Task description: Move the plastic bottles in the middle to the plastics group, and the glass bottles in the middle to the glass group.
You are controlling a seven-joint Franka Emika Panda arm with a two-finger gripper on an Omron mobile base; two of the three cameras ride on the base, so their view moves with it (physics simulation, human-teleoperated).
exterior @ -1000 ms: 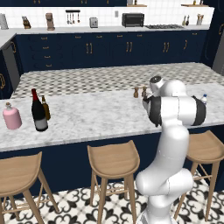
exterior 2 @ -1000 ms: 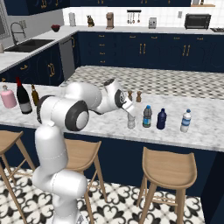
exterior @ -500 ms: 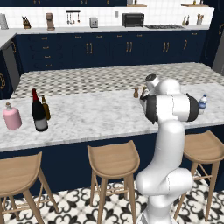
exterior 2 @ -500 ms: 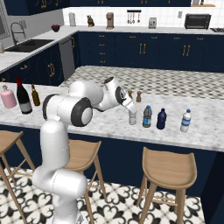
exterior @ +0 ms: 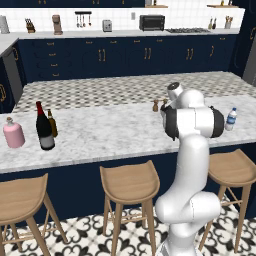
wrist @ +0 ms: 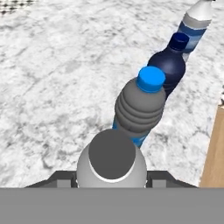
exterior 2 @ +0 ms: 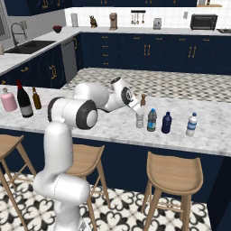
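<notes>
Standing upright directly under the gripper (exterior 2: pixel 138 113), the clear bottle (exterior 2: pixel 140 121) sits clamped in the jaws at the tabletop (exterior 2: pixel 99 125) near edge, first in a row with the dark bottle (exterior 2: pixel 152 120), navy bottle (exterior 2: pixel 166 122) and blue-label bottle (exterior 2: pixel 191 125) toward the right end.

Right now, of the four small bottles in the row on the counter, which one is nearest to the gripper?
The clear bottle with the dark grey cap, at the left end of the row. The gripper is right above it; the other three stand further right.
</notes>
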